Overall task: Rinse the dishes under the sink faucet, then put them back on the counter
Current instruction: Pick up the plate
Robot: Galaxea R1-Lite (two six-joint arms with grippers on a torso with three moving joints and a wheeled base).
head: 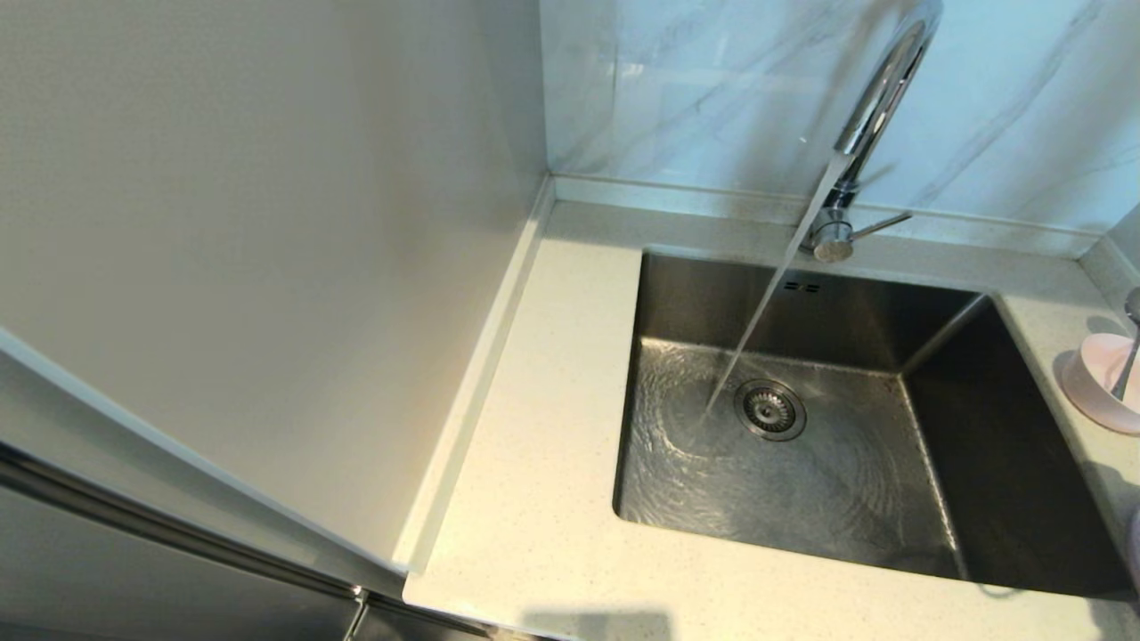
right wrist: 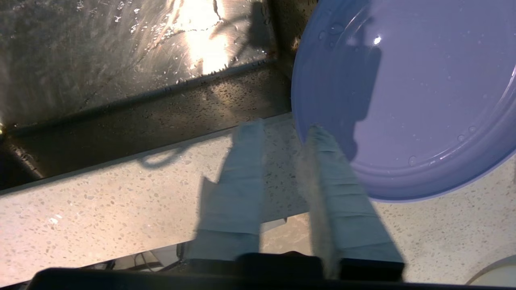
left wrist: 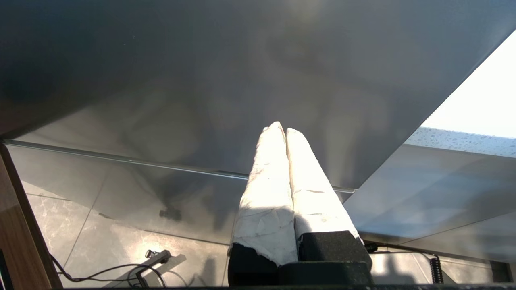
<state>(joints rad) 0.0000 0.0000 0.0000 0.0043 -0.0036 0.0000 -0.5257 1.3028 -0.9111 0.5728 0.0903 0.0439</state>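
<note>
The chrome faucet [head: 877, 107] runs a stream of water into the steel sink [head: 677, 294] beside the drain strainer [head: 769, 409]. On the counter [head: 534, 445] at the far right stands the pink bowl [head: 1091, 378] with the silver spoon [head: 1127, 365] leaning in it. In the right wrist view the lavender plate [right wrist: 403, 100] lies wet on the counter [right wrist: 100, 193] by the sink's corner [right wrist: 121, 60]. My right gripper [right wrist: 282, 127] is open and empty, with one finger over the plate's rim. My left gripper [left wrist: 281, 128] is shut, empty, held up beside the cabinet front.
A white wall panel [head: 267, 223] closes off the left of the counter. The marbled back wall [head: 695, 89] rises behind the faucet. The faucet's side lever [head: 882, 225] points right. Cables [left wrist: 121, 272] lie on the tiled floor below.
</note>
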